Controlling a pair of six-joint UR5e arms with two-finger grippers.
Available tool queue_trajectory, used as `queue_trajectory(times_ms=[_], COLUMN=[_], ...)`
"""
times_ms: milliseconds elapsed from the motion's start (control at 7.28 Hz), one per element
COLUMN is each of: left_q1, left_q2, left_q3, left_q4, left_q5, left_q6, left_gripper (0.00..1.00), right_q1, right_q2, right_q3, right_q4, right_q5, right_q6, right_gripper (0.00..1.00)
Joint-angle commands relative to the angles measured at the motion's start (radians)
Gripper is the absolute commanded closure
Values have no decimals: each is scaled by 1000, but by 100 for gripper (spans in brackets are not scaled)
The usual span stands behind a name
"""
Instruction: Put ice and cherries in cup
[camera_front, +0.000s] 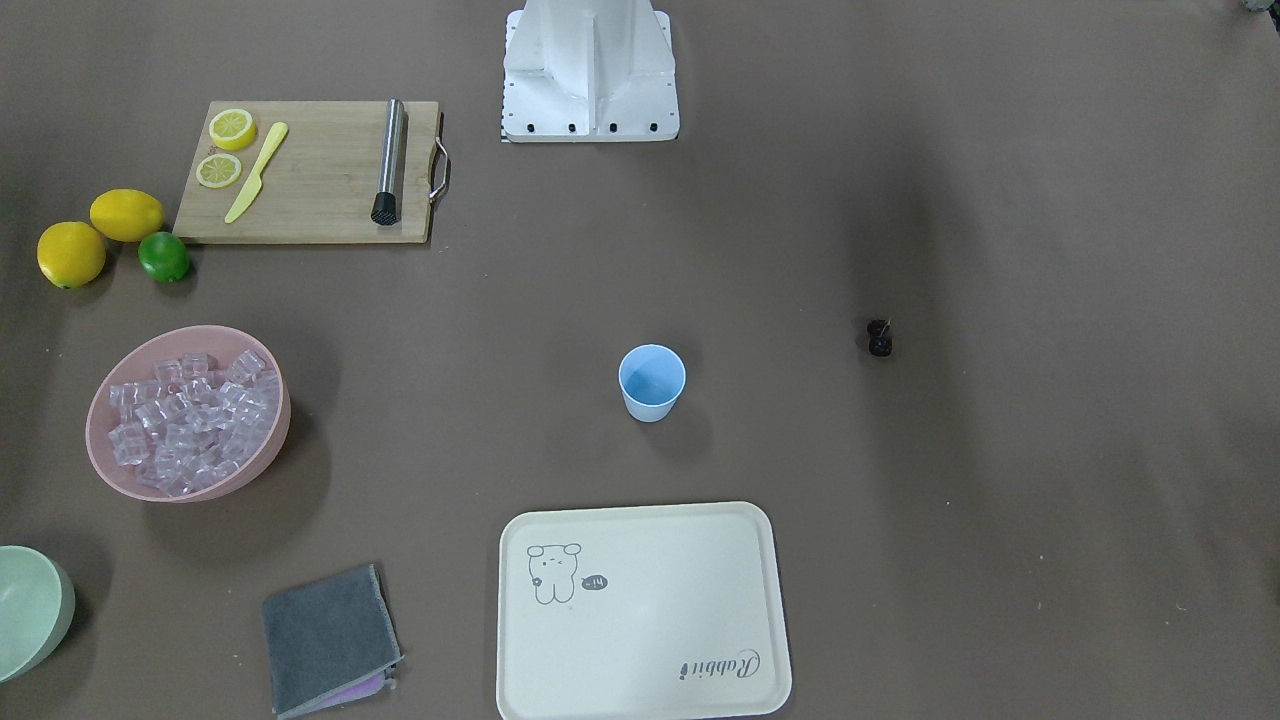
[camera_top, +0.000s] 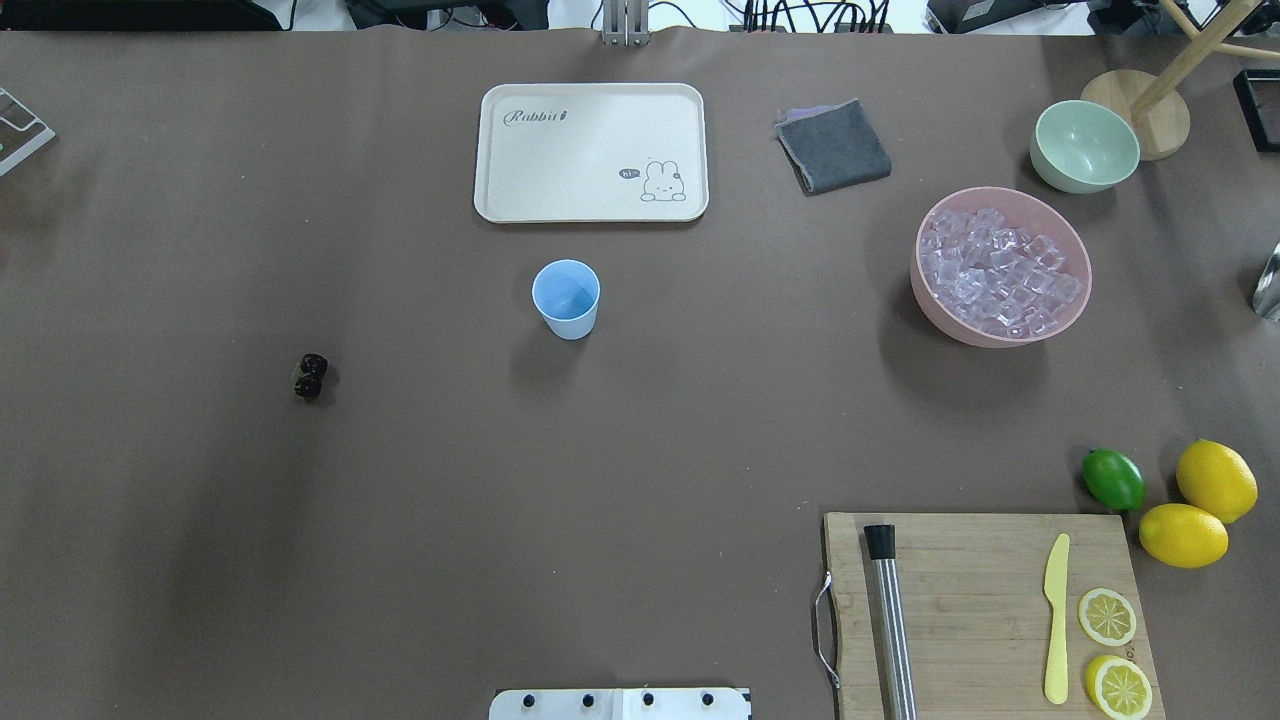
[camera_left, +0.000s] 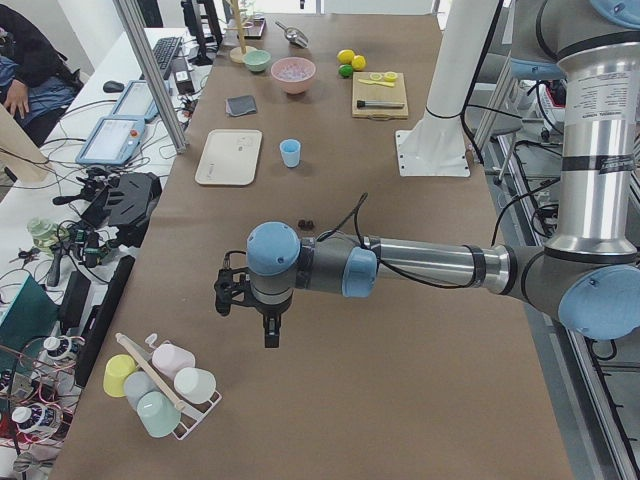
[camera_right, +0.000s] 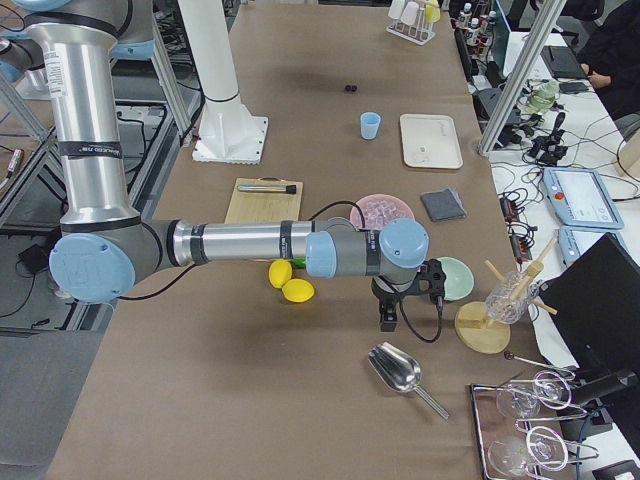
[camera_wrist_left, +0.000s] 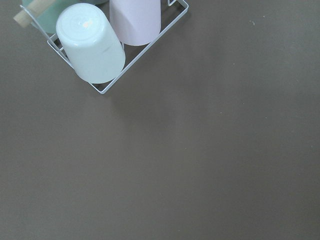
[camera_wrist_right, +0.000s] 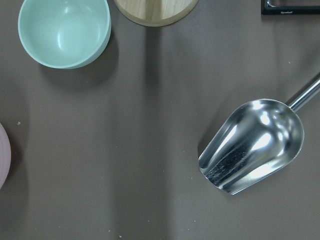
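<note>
In the overhead view, the cherries (camera_top: 311, 376) lie on the table (camera_top: 640, 470) at middle left. The cup (camera_top: 566, 298) stands upright just left of centre, well apart from them. The ice (camera_top: 1000, 270) fills the pink bowl (camera_top: 985, 338) at upper right. Both arms show only in the side views, so I cannot tell whether the left jaws or the right jaws are open or closed

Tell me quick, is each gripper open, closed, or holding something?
Left gripper: cannot be told, it shows only in a side view.
Right gripper: cannot be told, same reason.
</note>
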Motion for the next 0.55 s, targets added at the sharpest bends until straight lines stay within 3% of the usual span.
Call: queue_trajectory(times_ms=[0,137,275,412], left_q1=[-1,0,0,-3], left_q2=[1,1,1,1], left_q3=[7,4,9,-7], left_q4=[-6,-6,-6,-8], left_q5=[1,1,3,-6], left_q6=[4,4,-1,-4], left_gripper=[2,2,2,2], right_q1=[1,-4,-74,-187], right_q2=[-8,-7,1,63], right_q3=[16,49,145,212], right_q4=[0,0,2,4], right_q5=[-6,-11,-2,-43], right_q6=[14,28,44,177], right_gripper=[0,0,0,0])
